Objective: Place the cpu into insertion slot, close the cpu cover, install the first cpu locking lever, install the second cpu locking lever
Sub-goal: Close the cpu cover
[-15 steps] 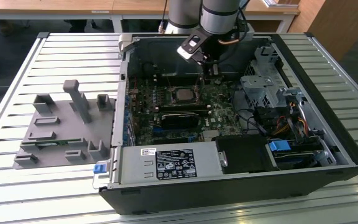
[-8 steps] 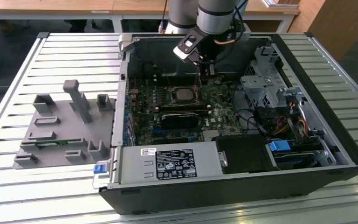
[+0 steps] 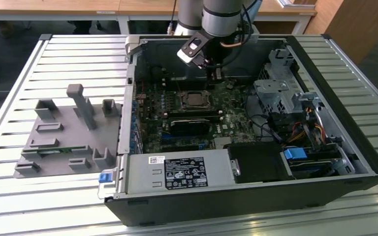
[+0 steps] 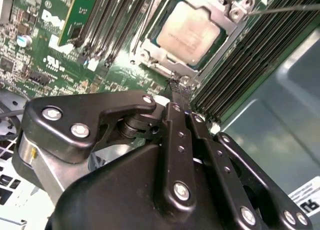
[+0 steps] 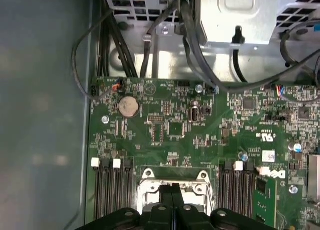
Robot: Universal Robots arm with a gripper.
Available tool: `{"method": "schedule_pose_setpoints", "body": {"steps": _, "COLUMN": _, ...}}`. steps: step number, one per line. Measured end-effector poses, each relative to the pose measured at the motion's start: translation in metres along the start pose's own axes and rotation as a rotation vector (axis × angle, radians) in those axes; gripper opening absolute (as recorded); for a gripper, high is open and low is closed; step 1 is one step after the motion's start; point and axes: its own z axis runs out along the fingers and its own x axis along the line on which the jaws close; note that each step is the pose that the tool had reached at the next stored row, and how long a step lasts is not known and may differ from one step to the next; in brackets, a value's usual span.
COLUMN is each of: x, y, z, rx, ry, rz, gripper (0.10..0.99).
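Closest to lens: black multi-link claw [image 4: 180, 87], fingers pressed together, nothing visible between them. In the second wrist view its tips sit at the edge of the thin silvery metal cpu cover [image 4: 155, 57]; contact cannot be told. The cover lies flat, and the square silvery-grey cpu [image 4: 187, 32] shows through its window. A thin silvery wire rod [image 4: 285, 9] runs off from one cover corner. In the first wrist view the shut claw [image 5: 172, 192] hangs over the same cover [image 5: 147, 187] on the green circuit board [image 5: 175, 135]. Exterior view, its left to its right: grey moulded plastic fixture [image 3: 64, 132] on the ribbed metal counter [image 3: 45, 206]; open black computer case [image 3: 241, 201]; square metal-rimmed insertion slot [image 3: 192, 100] mid-board, cpu seated in it; claw [image 3: 215, 73] just beyond the slot; silvery metal drive cage [image 3: 274, 96].
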Motion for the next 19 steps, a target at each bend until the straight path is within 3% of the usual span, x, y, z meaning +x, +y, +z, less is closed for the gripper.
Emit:
{"method": "schedule_pose_setpoints", "body": {"steps": 11, "x": -0.0001, "y": -0.0061, "z": 0.0074, "rx": 0.002, "ry": 0.0, "rz": 0.0, "gripper": 0.106}}
{"method": "schedule_pose_setpoints", "body": {"steps": 19, "x": -0.0022, "y": -0.0121, "z": 0.0084, "rx": 0.002, "ry": 0.0001, "rz": 0.0, "gripper": 0.106}}
